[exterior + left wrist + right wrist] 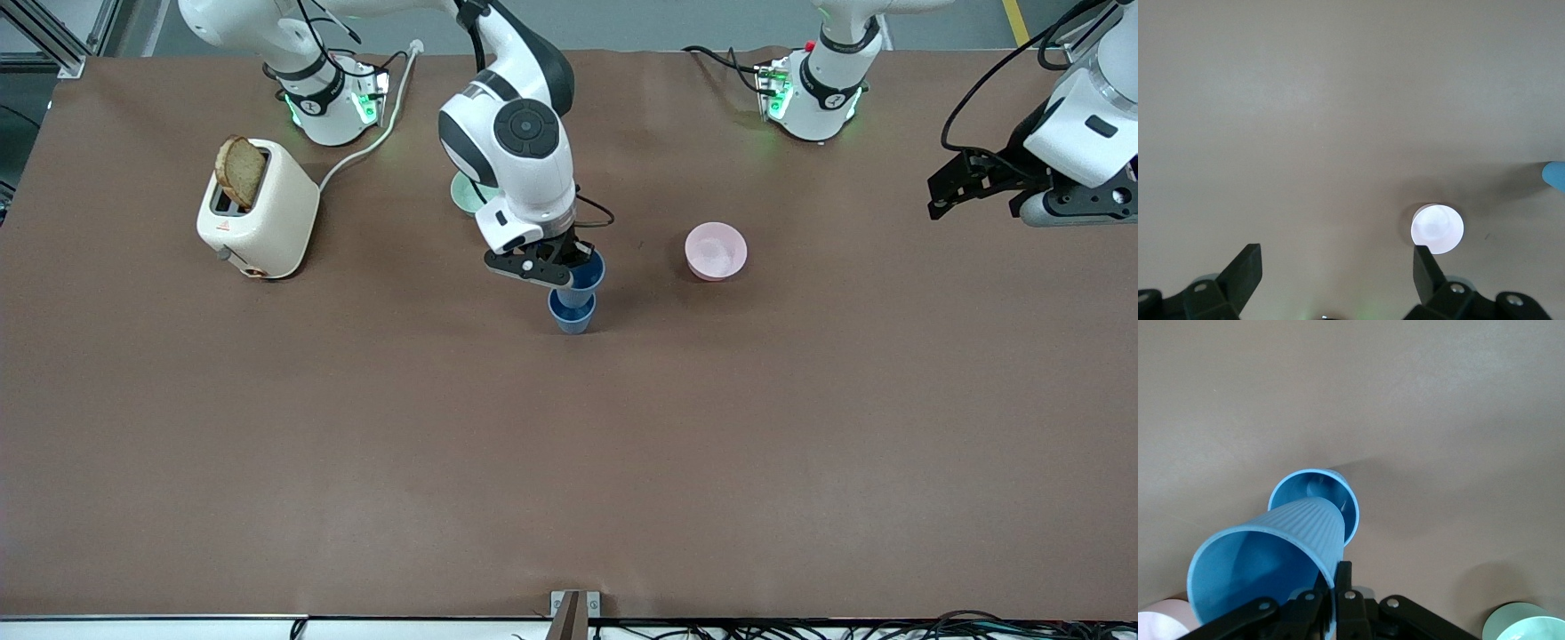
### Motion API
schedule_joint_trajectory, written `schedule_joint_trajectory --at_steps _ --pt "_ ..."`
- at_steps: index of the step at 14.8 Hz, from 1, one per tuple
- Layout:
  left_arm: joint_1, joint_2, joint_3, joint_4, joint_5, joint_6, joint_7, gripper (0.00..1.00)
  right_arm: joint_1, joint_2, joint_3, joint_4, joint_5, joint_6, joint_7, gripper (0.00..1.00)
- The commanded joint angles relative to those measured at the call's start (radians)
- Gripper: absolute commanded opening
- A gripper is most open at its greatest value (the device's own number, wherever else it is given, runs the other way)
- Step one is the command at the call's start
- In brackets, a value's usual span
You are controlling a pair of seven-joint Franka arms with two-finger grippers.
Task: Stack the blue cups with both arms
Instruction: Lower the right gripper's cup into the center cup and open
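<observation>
Brown table [356,427], toaster [260,212], pink bowl [716,251] beside blue cups [574,298]

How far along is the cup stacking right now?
Done: the right gripper has one blue cup pinched by its rim and lifted over the second blue cup standing on the table.
In hand: the held cup's base sits at the standing cup's mouth, not seated.
Left: lower it in and release. The left gripper waits open, high over bare table.

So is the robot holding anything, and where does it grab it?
Yes. The right gripper pinches the rim of one blue cup, over the other blue cup on the table. The left gripper is open and empty.
</observation>
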Motion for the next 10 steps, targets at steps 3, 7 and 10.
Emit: schedule_joint_trajectory --at_steps 3,7,10 --pt "-0.006 0.006 0.001 0.019 -0.01 -0.009 0.012 1.0 0.006 0.016 -0.009 -0.001 0.01 0.019 0.009 0.25" --pt "-0.006 0.006 0.001 0.019 -0.01 -0.011 0.014 1.0 -0.008 0.011 -0.018 0.019 0.007 0.016 -0.002 1.0" --pt "-0.006 0.006 0.001 0.021 -0.007 -0.011 0.015 1.0 -0.106 -0.09 -0.021 0.009 -0.005 -0.022 -0.029 1.0"
